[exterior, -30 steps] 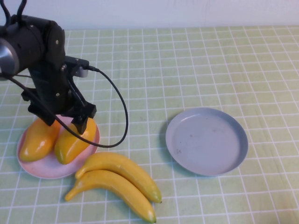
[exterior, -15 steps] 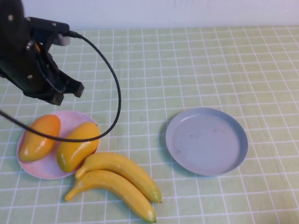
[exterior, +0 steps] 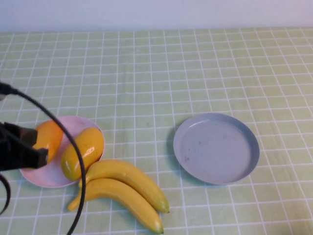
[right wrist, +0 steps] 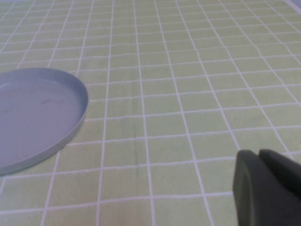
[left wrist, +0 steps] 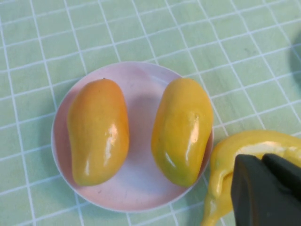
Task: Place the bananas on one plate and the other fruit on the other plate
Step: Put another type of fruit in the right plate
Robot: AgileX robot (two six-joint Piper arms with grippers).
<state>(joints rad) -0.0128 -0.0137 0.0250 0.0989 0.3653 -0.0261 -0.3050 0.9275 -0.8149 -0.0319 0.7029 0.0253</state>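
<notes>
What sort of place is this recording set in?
Likely a tabletop test setup with play food: a green checked cloth, glossy bananas, mango-like fruits on a pink plate, and a blue plate.

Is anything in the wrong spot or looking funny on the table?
Nothing is spilled or broken. The two bananas lie on the tablecloth, not on a plate, and the grey-blue plate holds nothing. Both mangoes sit neatly on the pink plate. The left gripper and right gripper are shut, holding nothing.
</notes>
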